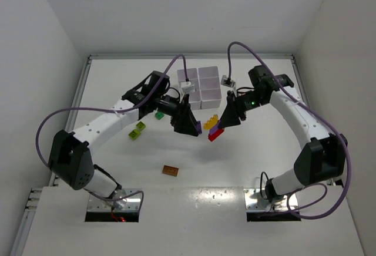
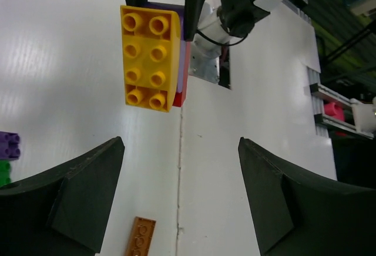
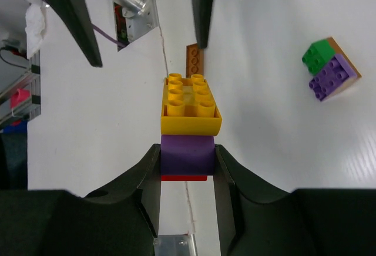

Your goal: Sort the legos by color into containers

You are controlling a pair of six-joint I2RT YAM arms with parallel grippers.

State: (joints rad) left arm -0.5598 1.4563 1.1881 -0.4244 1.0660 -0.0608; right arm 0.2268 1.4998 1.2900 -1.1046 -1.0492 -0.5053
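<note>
Far-centre: white four-celled plastic tray [image 1: 202,86]. Right gripper [image 3: 187,157] is clamped on the purple brick [image 3: 187,149] of a joined yellow-purple-red stack, aloft near the tray. Left gripper [image 2: 181,144] gapes wide and empty, facing the yellow studded brick [image 2: 150,56], likely to split colours.

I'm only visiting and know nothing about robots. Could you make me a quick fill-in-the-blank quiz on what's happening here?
1. The clamped brick in the right gripper is coloured ____.
2. The studded brick joined in front of it is coloured ____.
3. The left gripper faces those bricks, holding nothing, with its jaws ____.

Missing words: purple; yellow; open.
</note>
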